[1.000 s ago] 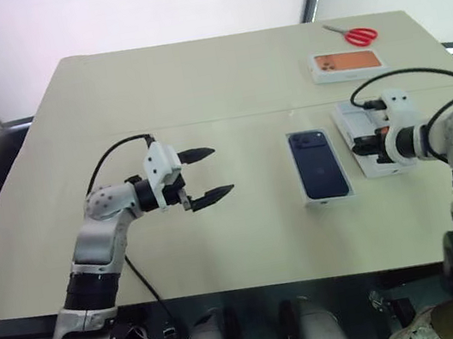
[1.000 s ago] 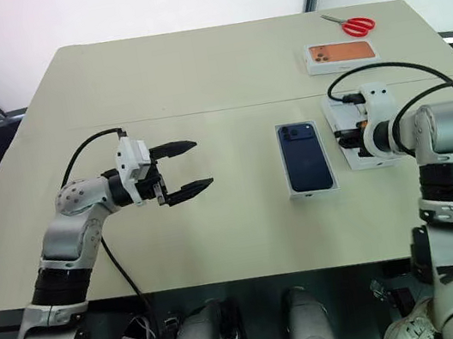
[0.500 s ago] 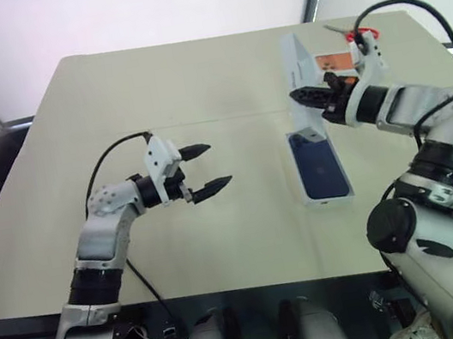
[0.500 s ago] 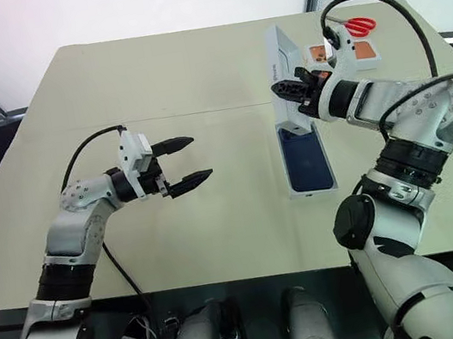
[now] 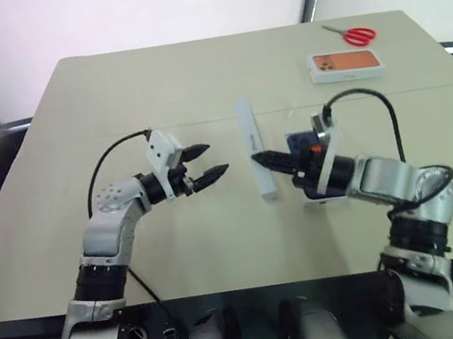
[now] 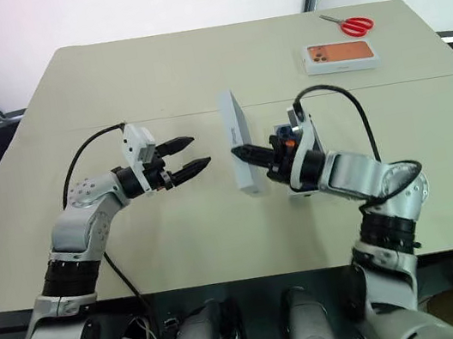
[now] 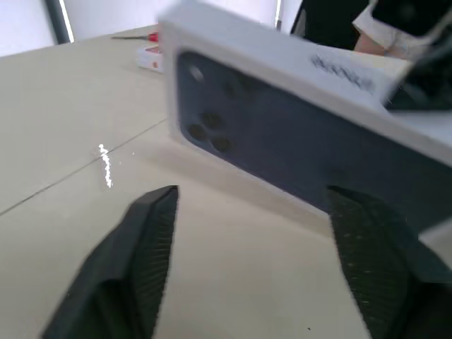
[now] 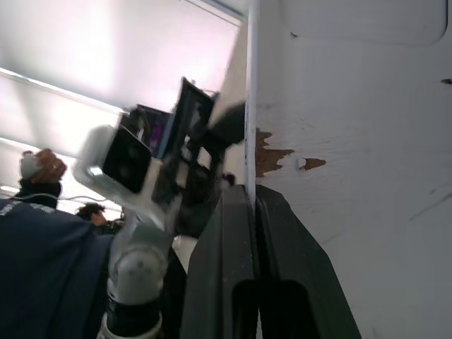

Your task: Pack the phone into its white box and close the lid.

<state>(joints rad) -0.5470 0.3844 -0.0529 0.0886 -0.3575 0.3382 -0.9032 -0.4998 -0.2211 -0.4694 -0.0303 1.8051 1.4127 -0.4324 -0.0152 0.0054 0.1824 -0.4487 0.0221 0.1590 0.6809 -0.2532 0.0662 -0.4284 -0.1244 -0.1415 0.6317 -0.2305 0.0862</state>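
Observation:
My right gripper (image 5: 265, 160) is shut on the rim of the lid (image 5: 255, 152), which stands on edge above the table's middle, thin and white from the head views. In the right wrist view the closed fingers (image 8: 247, 233) pinch that rim, beside a white inner face (image 8: 353, 127) with torn brown patches. The lid's face (image 7: 282, 148) turned to my left gripper is dark blue with camera dots. My left gripper (image 5: 212, 160) is open, level, a short way left of the lid. The phone (image 5: 298, 139) lies in the white box (image 5: 325, 199), mostly hidden under my right wrist.
A white box with an orange phone picture (image 5: 346, 64) and red scissors (image 5: 353, 34) lie at the table's far right. A person in dark blue (image 8: 42, 268) shows past my left arm in the right wrist view.
My right gripper lifted the lid from the table's right side, swung it up and left over the phone, and now holds it on edge at the middle. My left gripper's fingers have narrowed.

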